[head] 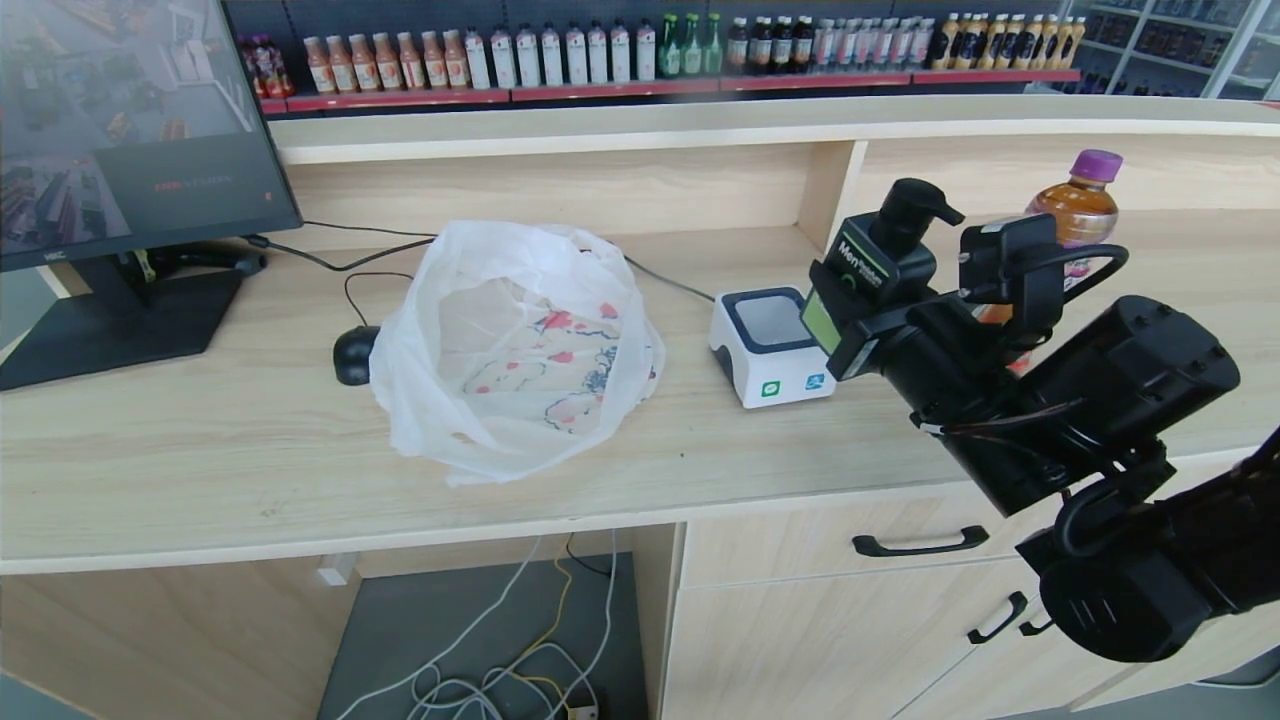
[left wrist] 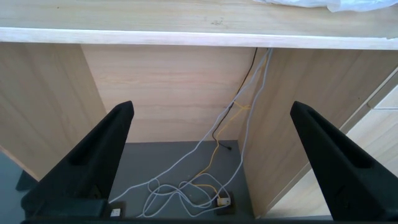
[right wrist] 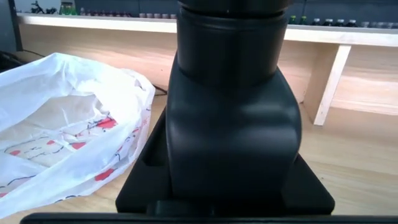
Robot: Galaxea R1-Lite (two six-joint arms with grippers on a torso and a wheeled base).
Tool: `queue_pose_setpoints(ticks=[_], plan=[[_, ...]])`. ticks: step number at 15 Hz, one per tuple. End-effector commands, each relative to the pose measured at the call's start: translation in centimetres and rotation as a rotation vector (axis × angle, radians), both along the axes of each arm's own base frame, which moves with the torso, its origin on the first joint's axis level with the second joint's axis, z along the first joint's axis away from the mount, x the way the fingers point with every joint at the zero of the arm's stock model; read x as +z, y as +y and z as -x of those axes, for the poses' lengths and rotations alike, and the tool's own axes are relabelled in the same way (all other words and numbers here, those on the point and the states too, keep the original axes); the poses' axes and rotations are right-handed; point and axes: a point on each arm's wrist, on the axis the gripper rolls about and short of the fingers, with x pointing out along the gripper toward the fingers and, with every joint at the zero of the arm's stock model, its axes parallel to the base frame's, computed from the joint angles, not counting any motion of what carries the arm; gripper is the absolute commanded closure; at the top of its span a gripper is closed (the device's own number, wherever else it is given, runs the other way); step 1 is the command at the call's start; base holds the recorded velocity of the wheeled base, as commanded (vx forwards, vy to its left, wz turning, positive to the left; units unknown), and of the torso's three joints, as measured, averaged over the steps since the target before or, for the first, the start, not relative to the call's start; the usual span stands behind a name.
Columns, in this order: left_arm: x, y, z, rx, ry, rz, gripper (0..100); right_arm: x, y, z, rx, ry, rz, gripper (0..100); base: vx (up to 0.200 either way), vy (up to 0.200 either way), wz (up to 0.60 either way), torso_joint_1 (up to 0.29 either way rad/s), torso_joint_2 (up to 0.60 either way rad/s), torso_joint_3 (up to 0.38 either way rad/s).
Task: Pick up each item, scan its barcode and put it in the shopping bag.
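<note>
A black pump bottle (head: 885, 265) with a green-and-white label is held in my right gripper (head: 862, 325), which is shut on it. It hangs tilted just right of the white barcode scanner (head: 768, 345) on the wooden counter (head: 200, 450). Up close in the right wrist view, the black pump bottle (right wrist: 230, 112) is held to the right of the white shopping bag (right wrist: 68, 143). The shopping bag (head: 515, 345) sits open on the counter left of the scanner. My left gripper (left wrist: 211, 155) is open, low under the counter's front edge, facing the cable recess.
A tea bottle with a purple cap (head: 1082, 205) stands on the counter behind my right arm. A monitor (head: 120, 120) and a black mouse (head: 353, 355) are at the left. Drawers with black handles (head: 920, 545) lie below; loose cables (left wrist: 199, 186) lie on the floor.
</note>
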Motion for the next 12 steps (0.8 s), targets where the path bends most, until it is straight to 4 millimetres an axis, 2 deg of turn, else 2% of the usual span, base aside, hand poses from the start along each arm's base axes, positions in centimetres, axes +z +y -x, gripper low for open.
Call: queue_pose_setpoints(ticks=[1, 12], plan=[[0.01, 0.00, -0.01, 0.000, 0.001, 0.001, 0, 0.12, 0.07, -0.24, -0.002, -0.007, -0.004, 100, 0.000, 0.200, 0.00, 0.007, 0.01, 0.002], [0.01, 0.00, -0.01, 0.000, 0.001, 0.004, 0, 0.27, -0.04, -0.46, -0.004, -0.008, -0.020, 100, 0.000, 0.200, 0.00, 0.004, 0.00, 0.002]])
